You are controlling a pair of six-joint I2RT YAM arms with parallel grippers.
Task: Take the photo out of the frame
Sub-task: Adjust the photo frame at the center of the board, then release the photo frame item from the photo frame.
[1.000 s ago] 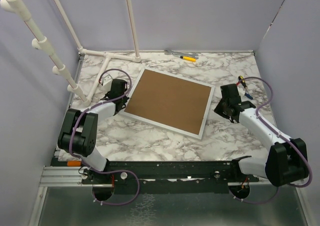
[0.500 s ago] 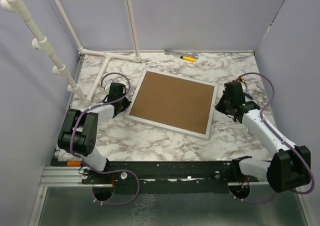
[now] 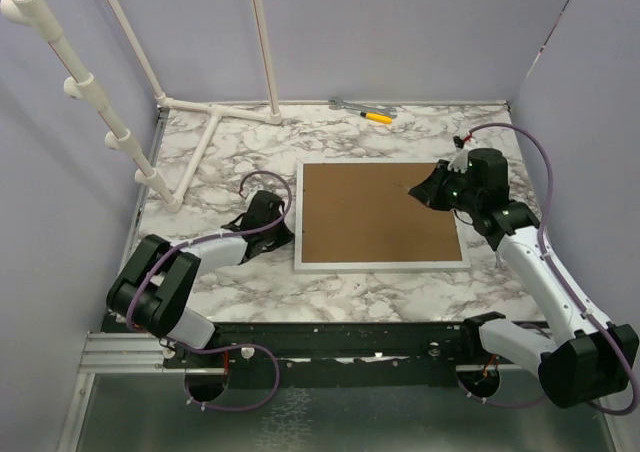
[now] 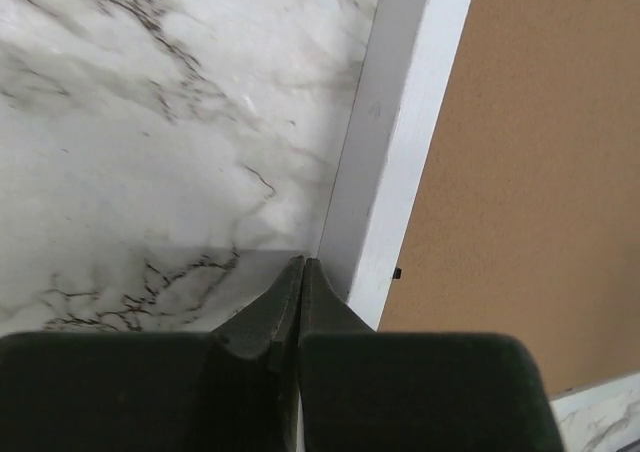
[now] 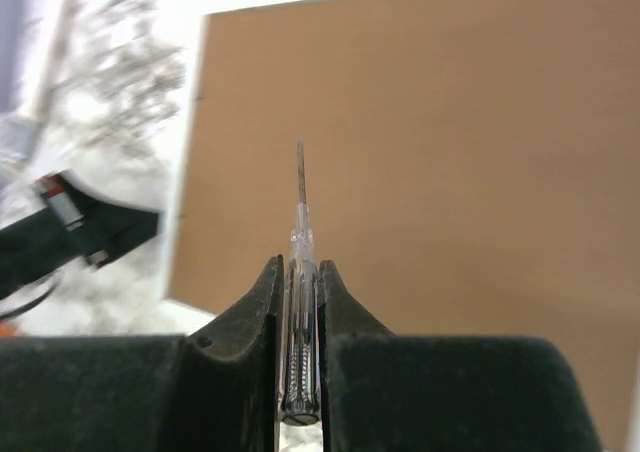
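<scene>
One frame (image 3: 375, 217) lies back up on the marbled surface (image 3: 400, 137): flat brown fibreboard inside a smooth white rim. The photo is hidden beneath. The left fingers (image 4: 275, 307), pressed together and holding nothing, meet that rim at their tips. The right fingers (image 5: 255, 307) stand narrow, clamping one slim clear-handled screwdriver (image 5: 300, 234). Its metal tip points ahead of them over the board; it does not touch the board.

Photo hidden under frame (image 3: 380, 265) w/ brown back up; far-edge tools (image 3: 365, 111) too small to ID.
</scene>
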